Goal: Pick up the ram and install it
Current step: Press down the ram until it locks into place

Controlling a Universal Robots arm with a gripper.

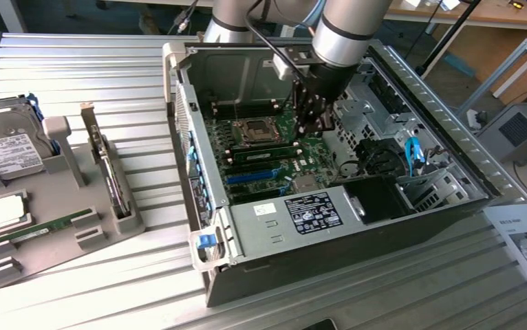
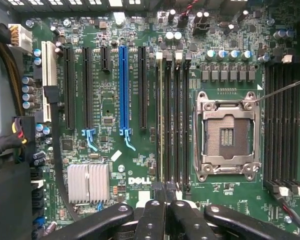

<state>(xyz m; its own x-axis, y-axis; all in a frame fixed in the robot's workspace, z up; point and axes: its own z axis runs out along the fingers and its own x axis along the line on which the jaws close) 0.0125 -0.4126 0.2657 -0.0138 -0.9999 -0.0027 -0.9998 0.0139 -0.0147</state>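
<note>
The end effector [image 1: 307, 124] is positioned inside the open computer case [image 1: 337, 227], directly above the motherboard [image 2: 115, 160]. In the wrist view its fingers [image 2: 157, 215] are closed together, and a thin green ram [image 2: 161, 115] stands on edge in the memory slot nearest the expansion slots, just beside the empty CPU socket [image 2: 227, 135]; the fingertips appear to sit at or on the stick's near end, though contact cannot be confirmed. In the exterior view a second ram [image 1: 38, 230] lies in the grey parts tray [image 1: 107, 237] on the slatted surface [image 1: 107, 69] at the exterior view's left, near a square CPU chip [image 1: 5, 210], a hard drive [image 1: 2, 148] and an expansion card [image 1: 107, 168] standing on edge.
</note>
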